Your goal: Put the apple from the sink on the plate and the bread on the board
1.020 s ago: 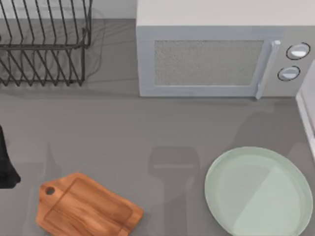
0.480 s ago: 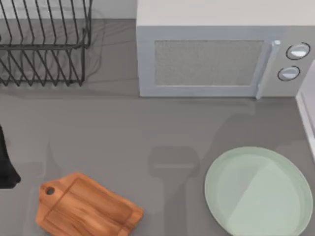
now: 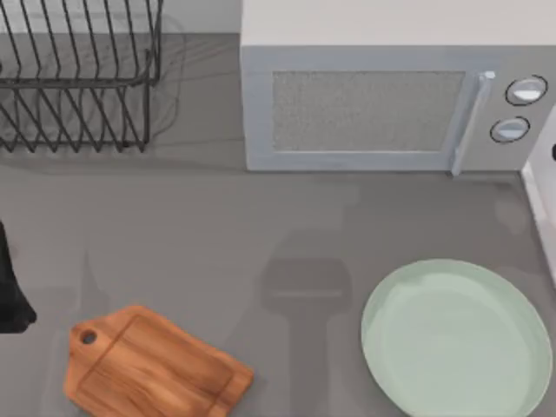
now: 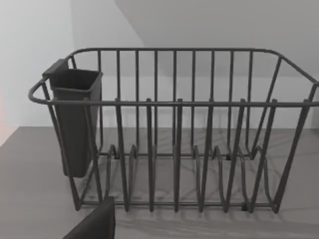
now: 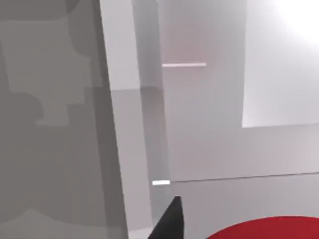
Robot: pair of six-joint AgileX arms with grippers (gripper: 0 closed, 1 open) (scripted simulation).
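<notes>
Clearing: arm shadow gone off plate [image 3: 456, 339], at 5 o'clock on worktop [image 3: 191, 234]. Right hand's state: holding the apple [image 5: 269, 228] close beneath its camera, so carrying it to the plate is next. Board [image 3: 152, 365] bare, 7 o'clock.

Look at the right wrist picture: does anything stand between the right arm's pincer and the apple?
Nothing visible does. One dark pincer finger sits close beside the red apple, which the pincer holds. On the table, the plate lies bare, so nothing sits on the apple's landing spot.
</notes>
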